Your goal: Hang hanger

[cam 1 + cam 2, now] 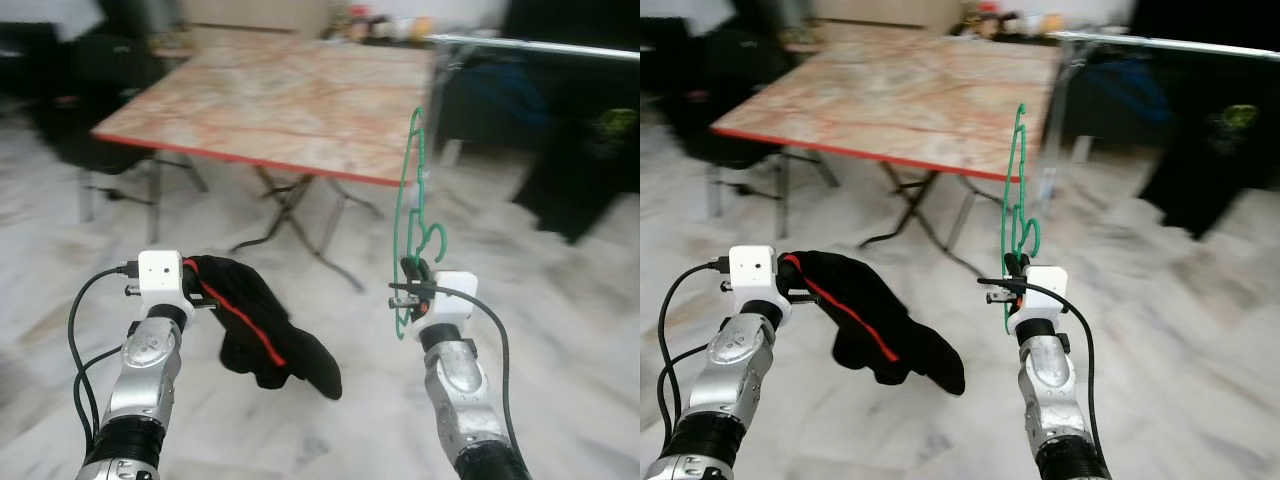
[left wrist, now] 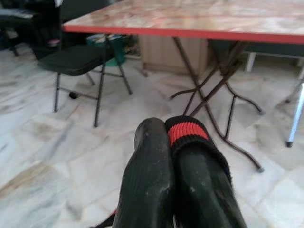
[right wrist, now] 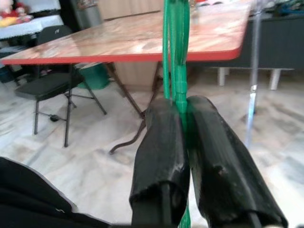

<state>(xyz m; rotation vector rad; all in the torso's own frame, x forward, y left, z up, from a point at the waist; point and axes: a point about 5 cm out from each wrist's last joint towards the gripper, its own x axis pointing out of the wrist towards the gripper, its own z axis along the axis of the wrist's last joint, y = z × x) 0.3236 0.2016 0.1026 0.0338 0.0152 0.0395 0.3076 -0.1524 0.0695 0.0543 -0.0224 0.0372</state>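
Marble-topped folding table [image 1: 280, 105] — black chair [image 2: 78, 61] beside it.

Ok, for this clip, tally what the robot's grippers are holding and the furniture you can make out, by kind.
Green hanger, clamped upright in the right gripper: 1
Black garment with red trim, held by the left gripper: 1
Folding table with red edge: 1
Black folding chair: 1
Metal rail: 1
Total: 5

Two silver arms with black ribbed cuffs, white boxy wrist housings, looping black cables; left pincer [image 1: 196, 283] and right pincer [image 1: 412, 276] have matte black fingers [image 3: 161, 152].
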